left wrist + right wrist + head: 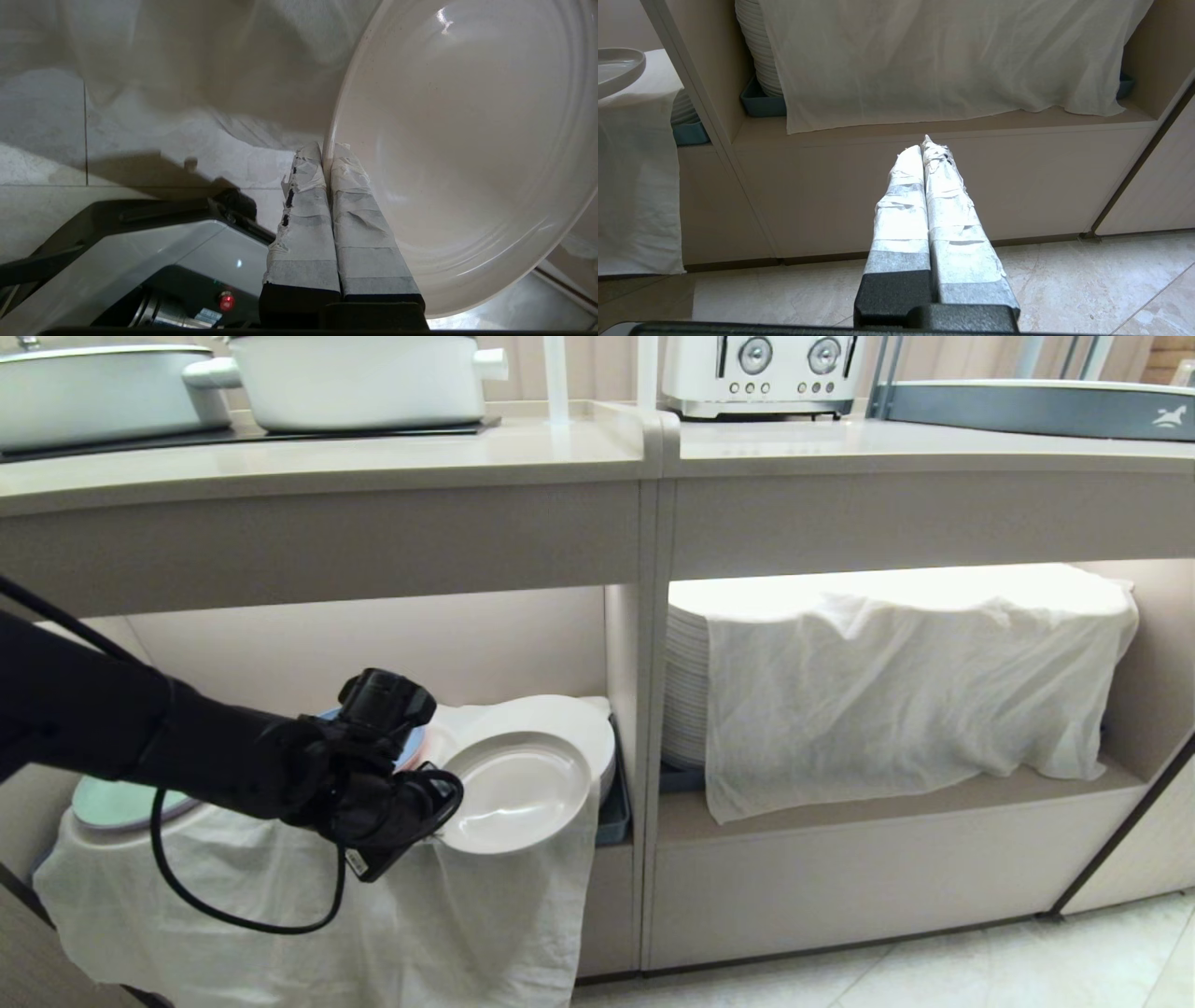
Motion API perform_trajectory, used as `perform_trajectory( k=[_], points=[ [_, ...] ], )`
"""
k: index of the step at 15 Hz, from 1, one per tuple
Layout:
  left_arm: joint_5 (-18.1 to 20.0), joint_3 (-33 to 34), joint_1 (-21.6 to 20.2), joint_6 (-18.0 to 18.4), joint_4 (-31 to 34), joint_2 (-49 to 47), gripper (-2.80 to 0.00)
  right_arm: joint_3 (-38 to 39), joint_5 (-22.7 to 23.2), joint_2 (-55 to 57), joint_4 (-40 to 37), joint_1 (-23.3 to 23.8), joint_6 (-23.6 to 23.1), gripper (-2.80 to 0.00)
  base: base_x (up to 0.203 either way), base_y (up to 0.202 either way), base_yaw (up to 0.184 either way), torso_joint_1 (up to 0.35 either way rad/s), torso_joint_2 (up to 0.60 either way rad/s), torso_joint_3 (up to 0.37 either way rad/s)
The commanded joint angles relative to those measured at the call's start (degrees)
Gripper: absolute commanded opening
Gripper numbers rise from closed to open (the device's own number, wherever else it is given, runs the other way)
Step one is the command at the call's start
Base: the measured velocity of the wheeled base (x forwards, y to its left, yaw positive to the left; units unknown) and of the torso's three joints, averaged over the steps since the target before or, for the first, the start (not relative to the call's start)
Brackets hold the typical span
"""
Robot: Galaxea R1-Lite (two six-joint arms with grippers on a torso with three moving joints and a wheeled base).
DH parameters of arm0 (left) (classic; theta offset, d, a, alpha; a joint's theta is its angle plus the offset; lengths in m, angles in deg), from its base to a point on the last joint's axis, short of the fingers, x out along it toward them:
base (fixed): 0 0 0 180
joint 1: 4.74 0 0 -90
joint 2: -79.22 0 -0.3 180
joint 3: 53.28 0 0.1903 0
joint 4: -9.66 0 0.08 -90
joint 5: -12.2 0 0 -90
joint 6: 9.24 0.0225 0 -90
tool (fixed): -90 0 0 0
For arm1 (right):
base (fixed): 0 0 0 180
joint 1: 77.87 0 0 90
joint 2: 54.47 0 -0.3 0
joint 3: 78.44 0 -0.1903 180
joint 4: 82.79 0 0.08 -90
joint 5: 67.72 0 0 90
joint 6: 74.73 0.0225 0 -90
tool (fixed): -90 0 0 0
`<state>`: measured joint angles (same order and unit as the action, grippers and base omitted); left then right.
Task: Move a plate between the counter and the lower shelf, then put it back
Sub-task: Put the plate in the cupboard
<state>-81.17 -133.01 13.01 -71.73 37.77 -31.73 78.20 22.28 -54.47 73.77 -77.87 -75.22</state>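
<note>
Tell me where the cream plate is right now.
In the head view the plate is tilted in the left tool, at the lower shelf mouth.

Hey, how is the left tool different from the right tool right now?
The left tool is shut on the rim of the cream plate, holding it tilted before the lower shelf; the right tool is shut on nothing. The left tool sits by the cloth-draped stacks; the right tool points at the bay with the tall white plate stack. Both have white-taped fingers.
</note>
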Motion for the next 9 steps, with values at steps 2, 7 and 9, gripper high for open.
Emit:
perform_trajectory(
  k=[2, 7, 9],
  points=[
    [-1.22, -3.26, 0.00, -1.36, 0.01, -4.58, -2.80, 0.00, 0.00, 0.00, -0.01, 0.00, -0.04, -2.80, 0.000, 0.000, 0.000, 0.000, 0.00, 0.000],
    [-3.14, -8.98, 0.04, -3.68, 0.00, -8.49, -2.80, 0.00, 0.00, 0.00, -0.01, 0.00, -0.04, -2.80, 0.000, 0.000, 0.000, 0.000, 0.00, 0.000],
    [-3.09, -10.56, 0.09, -3.78, 0.00, -9.52, -2.80, 0.00, 0.00, 0.00, -0.01, 0.00, -0.04, -2.80, 0.000, 0.000, 0.000, 0.000, 0.00, 0.000]
  ],
)
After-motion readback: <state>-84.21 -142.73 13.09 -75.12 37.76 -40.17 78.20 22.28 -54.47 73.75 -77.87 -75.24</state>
